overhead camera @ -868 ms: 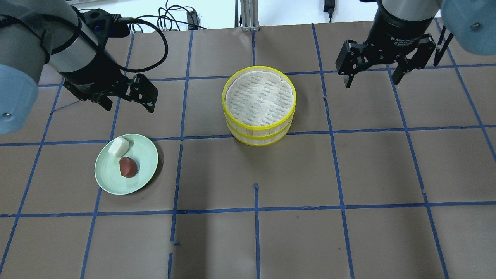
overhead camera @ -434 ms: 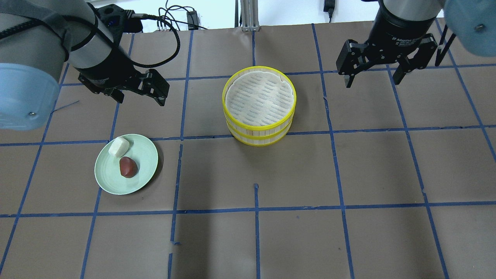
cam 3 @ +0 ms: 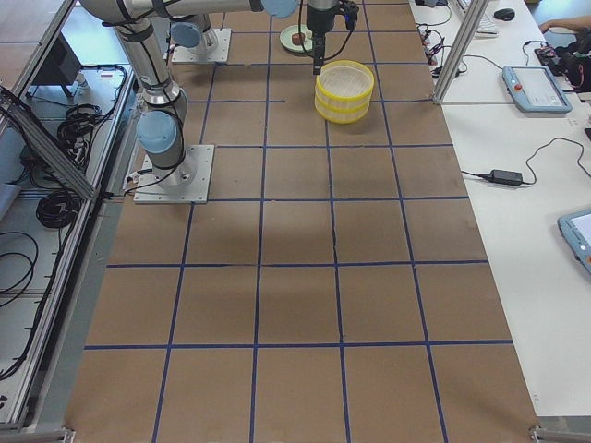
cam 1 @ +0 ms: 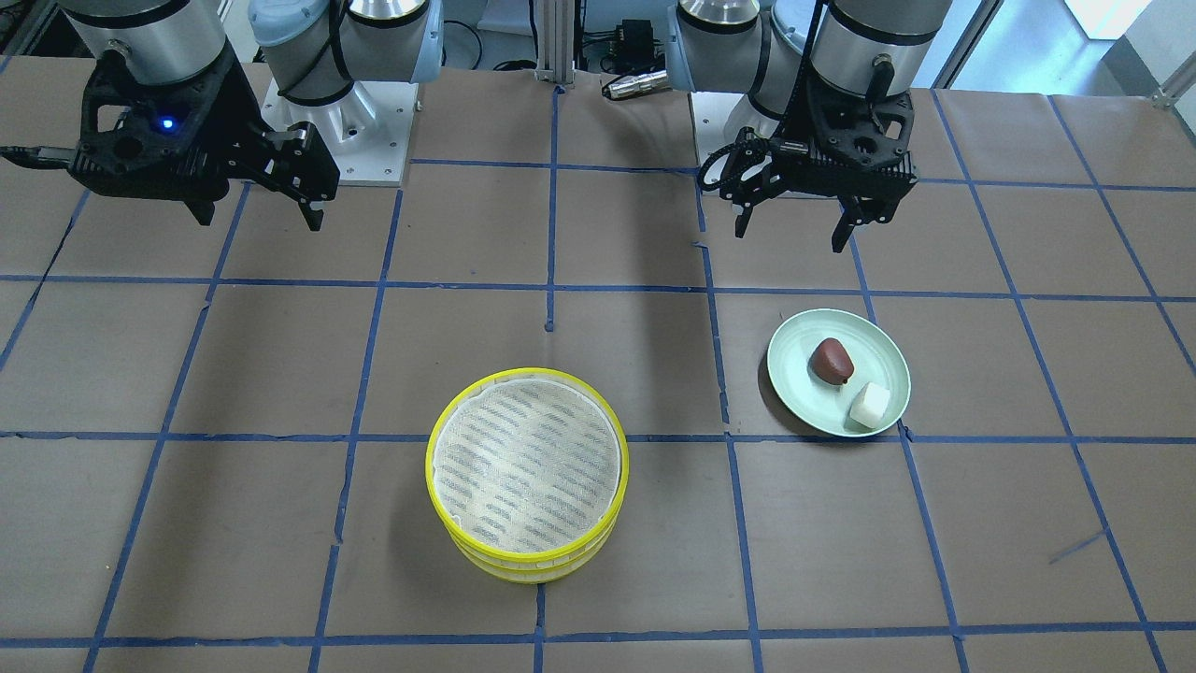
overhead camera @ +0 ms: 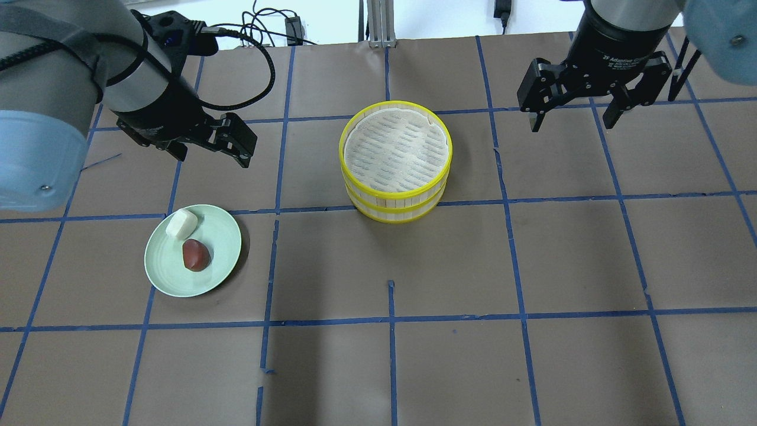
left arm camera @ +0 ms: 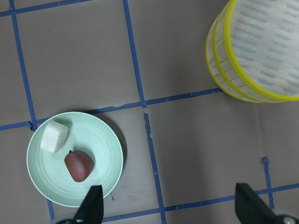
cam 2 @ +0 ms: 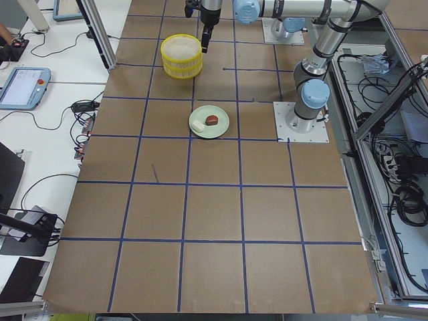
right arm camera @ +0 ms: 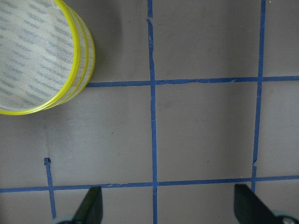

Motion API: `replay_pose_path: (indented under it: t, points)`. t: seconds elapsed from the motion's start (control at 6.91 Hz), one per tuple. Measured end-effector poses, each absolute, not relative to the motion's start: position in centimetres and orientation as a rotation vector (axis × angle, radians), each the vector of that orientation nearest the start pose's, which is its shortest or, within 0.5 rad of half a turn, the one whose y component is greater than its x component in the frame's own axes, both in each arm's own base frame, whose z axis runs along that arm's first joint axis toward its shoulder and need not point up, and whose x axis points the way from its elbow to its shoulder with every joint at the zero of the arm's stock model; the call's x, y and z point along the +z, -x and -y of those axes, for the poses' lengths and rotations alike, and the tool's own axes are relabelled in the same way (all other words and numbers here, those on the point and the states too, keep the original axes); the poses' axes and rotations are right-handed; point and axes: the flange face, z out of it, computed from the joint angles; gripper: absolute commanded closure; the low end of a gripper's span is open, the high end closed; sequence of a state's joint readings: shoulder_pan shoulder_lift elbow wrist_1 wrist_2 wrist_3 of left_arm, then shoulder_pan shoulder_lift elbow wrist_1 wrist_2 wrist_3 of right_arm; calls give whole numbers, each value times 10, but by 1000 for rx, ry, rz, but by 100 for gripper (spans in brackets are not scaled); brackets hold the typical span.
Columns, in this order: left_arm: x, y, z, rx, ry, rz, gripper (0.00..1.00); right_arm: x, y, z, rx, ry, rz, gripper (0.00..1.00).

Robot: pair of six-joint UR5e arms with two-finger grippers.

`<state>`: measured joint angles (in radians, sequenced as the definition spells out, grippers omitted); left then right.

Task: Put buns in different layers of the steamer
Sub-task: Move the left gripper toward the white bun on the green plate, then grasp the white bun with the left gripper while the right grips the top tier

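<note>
Overhead exterior | red bun (overhead camera: 196, 255) and white bun (overhead camera: 181, 224) lie on green plate (overhead camera: 223, 235), steamer layers (overhead camera: 393, 204) stacked mid-table | left gripper (overhead camera: 213, 158) and right gripper (overhead camera: 571, 125) fingers apart, empty | buns likely soft, light: pinch sides gently.

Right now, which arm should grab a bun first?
Left. The left tool is open and hangs close to the plate with the buns; the right tool is far off, past the steamer.

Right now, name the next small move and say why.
Probably bring the left gripper over the plate and down toward the white bun: it hangs open and empty nearest the plate, where that bun and the reddish-brown bun both lie, and the stacked steamer layers are bare on top.
</note>
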<state>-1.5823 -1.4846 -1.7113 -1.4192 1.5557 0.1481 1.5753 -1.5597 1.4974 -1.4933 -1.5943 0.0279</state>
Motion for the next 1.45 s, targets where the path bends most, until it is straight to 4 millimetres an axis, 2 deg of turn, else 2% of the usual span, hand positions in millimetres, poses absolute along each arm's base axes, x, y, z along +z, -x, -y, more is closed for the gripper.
replay_pose_path:
  t: [0.14,0.29,0.43,0.72,0.87,1.01,1.3,1.45]
  points:
    - [454,125,465,-89,-222,-3141,0,507,-133,502,-12,-40,-3164,0]
    - [419,100,466,17,-200,-3152,0,491,-138,526,-81,-29,-3159,0]
    - [382,68,467,131,-168,-3166,0,458,-152,557,-119,3,-3147,0]
    - [329,13,482,298,-82,-3111,0,380,-194,606,-149,27,-3097,0]
    - [303,-2,494,331,-66,-3079,0,342,-218,620,-142,-7,-3075,0]
    - [278,-10,506,344,-58,-3067,0,313,-230,628,-133,-30,-3075,1]
    - [232,-18,530,319,-56,-3059,2,277,-235,631,-120,-63,-3093,73]
    - [214,-20,537,311,-58,-3057,19,272,-236,629,-113,-91,-3091,92]
